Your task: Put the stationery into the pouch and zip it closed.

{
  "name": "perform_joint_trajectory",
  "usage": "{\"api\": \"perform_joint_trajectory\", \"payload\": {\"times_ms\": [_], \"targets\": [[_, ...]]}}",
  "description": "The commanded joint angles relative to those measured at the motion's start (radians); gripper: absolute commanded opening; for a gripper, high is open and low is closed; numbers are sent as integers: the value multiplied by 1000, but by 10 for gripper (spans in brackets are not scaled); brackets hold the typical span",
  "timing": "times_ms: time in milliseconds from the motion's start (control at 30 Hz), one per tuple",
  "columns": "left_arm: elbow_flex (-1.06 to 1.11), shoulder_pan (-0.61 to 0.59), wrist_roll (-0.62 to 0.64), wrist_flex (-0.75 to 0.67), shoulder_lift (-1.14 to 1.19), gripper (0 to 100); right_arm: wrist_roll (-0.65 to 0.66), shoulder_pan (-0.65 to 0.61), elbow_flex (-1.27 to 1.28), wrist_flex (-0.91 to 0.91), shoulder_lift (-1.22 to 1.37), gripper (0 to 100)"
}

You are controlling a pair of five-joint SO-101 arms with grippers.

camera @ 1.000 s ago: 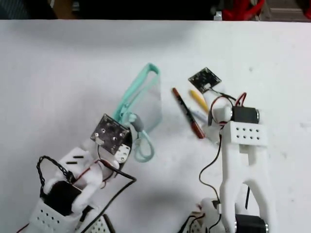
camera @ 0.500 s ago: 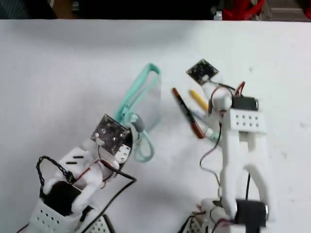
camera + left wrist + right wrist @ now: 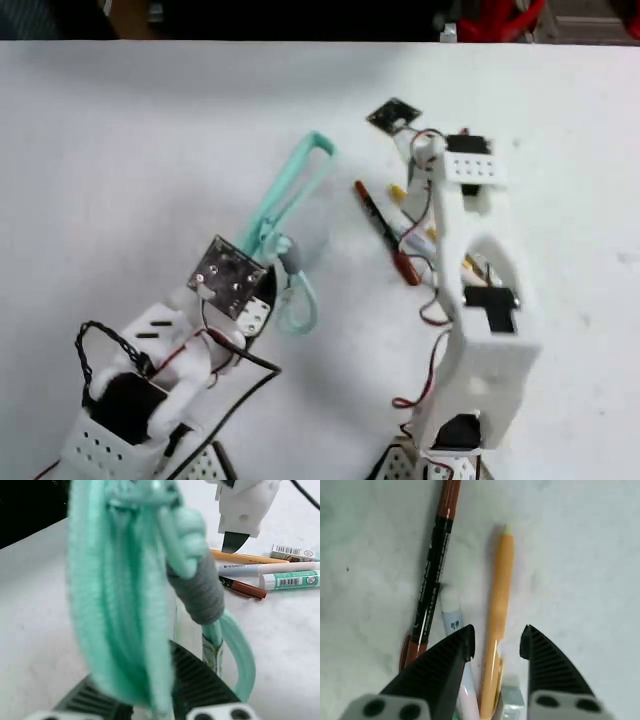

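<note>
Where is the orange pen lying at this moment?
In the right wrist view, the orange pen lies on the table under the open right gripper, beside the white pen.

White table (image 3: 120, 130); dark strip beyond far edge, red object (image 3: 495, 18) there.

Near the middle of the white tabletop (image 3: 120, 130), the mint-green fabric zip pouch (image 3: 290, 190) stands on edge, its near end clamped in the left gripper (image 3: 145, 690). Toward the right edge, apart from the pouch, lie the brown marker (image 3: 383, 230), the white pen (image 3: 451, 611) and the orange plastic pen (image 3: 497, 605), side by side in that order. The right gripper (image 3: 497, 632) hangs over them, jaws apart astride the orange plastic pen.
</note>
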Motion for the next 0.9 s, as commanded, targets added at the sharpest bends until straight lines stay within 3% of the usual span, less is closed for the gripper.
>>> {"api": "perform_joint_trajectory", "payload": {"times_ms": [0,300,467,867], "targets": [[-5,5,-5,-20,19,72,6,-18,-118,4,68,150],[6,5,-9,-31,16,76,12,-13,-276,2,269,147],[6,5,-9,-31,16,76,9,13,-388,5,361,11],[6,5,-9,-32,18,76,-23,30,-657,446,42,18]]}}
